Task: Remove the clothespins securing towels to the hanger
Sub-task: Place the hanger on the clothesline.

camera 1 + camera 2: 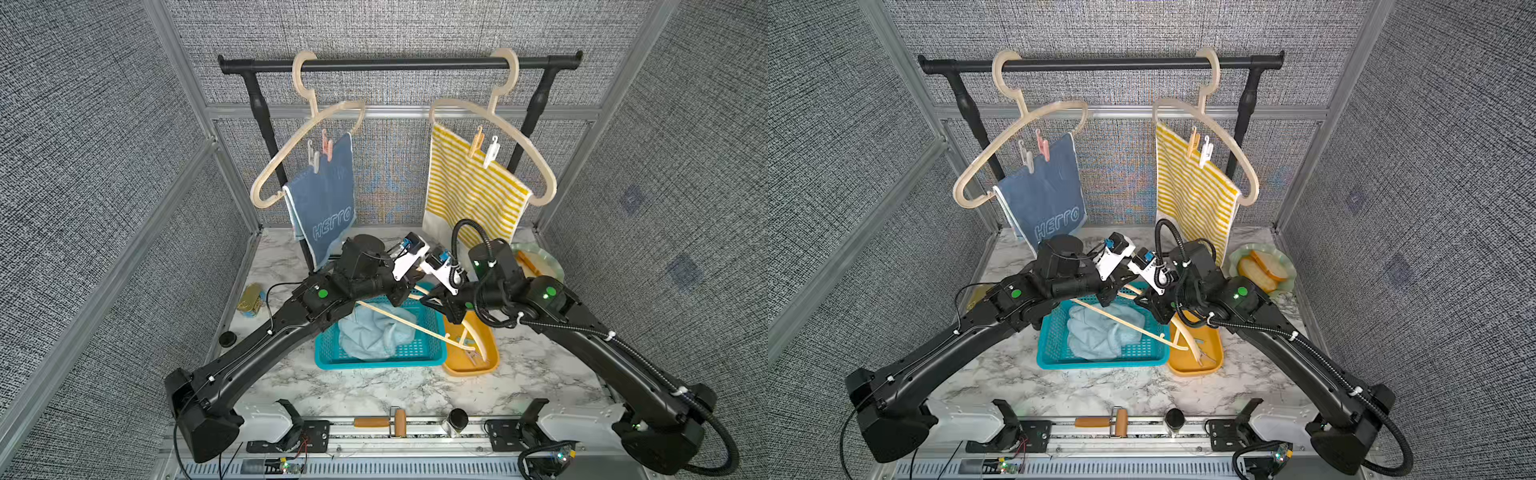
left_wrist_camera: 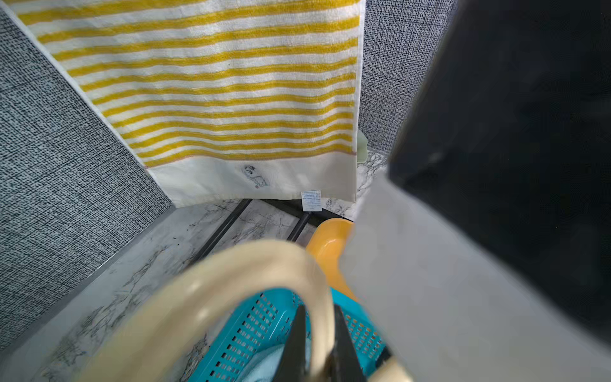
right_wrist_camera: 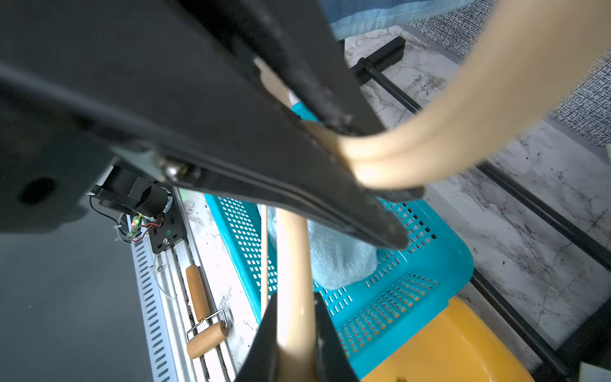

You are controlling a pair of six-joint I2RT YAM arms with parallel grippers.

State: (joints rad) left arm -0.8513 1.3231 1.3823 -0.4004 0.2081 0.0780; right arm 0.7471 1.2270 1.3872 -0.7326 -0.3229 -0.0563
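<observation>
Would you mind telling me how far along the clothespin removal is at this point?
Done: the aqua towel lies loose in the teal basket, off its hanger. In hand: the left end effector and right end effector both grip that bare hanger above the basket. Left: the blue HELLO towel is pinned by a beige clothespin and a pink clothespin, the striped towel by an orange clothespin and a white clothespin.

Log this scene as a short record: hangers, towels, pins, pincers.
held: beige plastic hanger, bare, over teal mesh basket
left pincer: shut on hanger's curved part
right pincer: shut on hanger's straight bar
in basket: crumpled light aqua terry towel
pinned: dark blue HELLO towel, beige clothespin, pink clothespin; yellow-and-white striped towel, orange clothespin, white clothespin
</observation>
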